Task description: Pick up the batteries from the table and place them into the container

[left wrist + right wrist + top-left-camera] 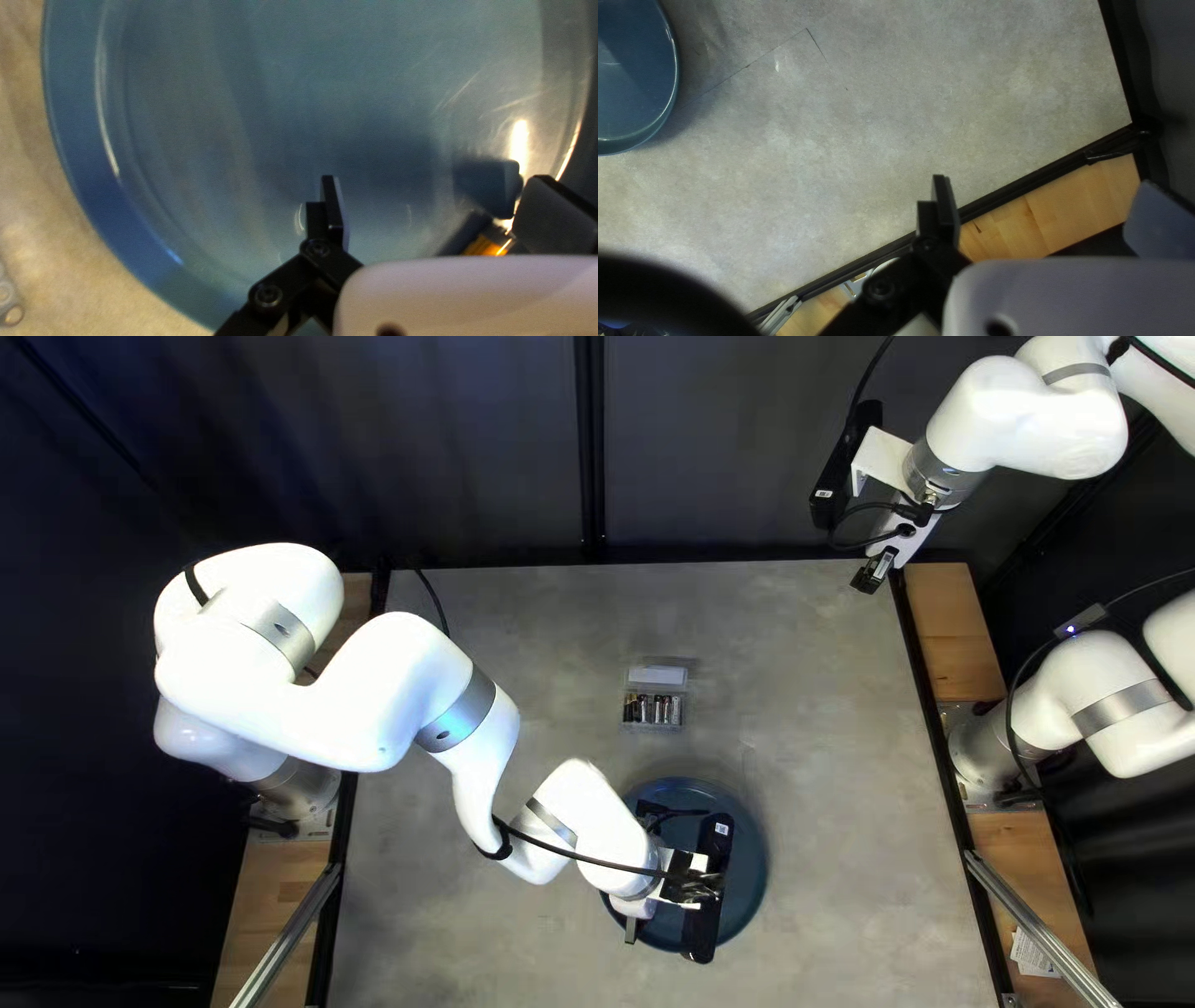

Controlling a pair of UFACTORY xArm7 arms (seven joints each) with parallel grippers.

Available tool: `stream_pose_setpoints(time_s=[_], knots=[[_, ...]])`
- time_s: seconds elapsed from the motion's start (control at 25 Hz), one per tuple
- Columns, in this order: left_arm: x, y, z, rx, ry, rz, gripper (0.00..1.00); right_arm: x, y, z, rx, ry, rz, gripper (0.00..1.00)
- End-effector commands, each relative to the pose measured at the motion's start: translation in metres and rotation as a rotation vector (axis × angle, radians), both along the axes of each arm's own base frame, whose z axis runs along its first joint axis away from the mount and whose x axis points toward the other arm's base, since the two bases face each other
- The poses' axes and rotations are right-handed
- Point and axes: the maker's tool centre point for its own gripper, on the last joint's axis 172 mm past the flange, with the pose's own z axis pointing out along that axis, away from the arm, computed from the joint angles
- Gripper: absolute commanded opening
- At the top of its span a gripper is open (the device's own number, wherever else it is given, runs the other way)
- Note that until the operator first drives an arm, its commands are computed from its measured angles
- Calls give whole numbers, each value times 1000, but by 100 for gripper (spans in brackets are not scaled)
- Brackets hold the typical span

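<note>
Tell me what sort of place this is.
Probably a robotics lab or test cell: a white left arm and right arm are based at opposite edges of one grey table, and a dark curtain hangs behind its far edge.

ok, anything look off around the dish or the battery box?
One battery is loose in the blue dish, by the open left gripper, while the other batteries sit side by side in the box. No spill or damage I can see there.
</note>
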Motion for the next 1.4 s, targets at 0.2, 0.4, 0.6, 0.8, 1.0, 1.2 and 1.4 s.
stream_pose_setpoints(time_s=[0.2, 0.4, 0.6, 0.8, 1.0, 1.2, 1.4], knots=[[-16, 37, 21, 45, 1, 57, 100, 0, 0, 0, 0, 0, 0, 100], [-13, 10, 28, 34, -13, 28, 100, 0, 0, 0, 0, 0, 0, 100], [2, -17, 11, 3, -9, -13, 100, 0, 0, 0, 0, 0, 0, 100], [3, -19, -7, -17, 0, -27, 100, 0, 0, 0, 0, 0, 0, 100], [1, -19, -9, -18, 9, -26, 100, 0, 0, 0, 0, 0, 0, 100], [-2, -14, -9, -1, 21, -12, 100, 0, 0, 0, 0, 0, 0, 100], [-7, -7, -10, 18, 36, 7, 100, 0, 0, 0, 0, 0, 0, 100]])
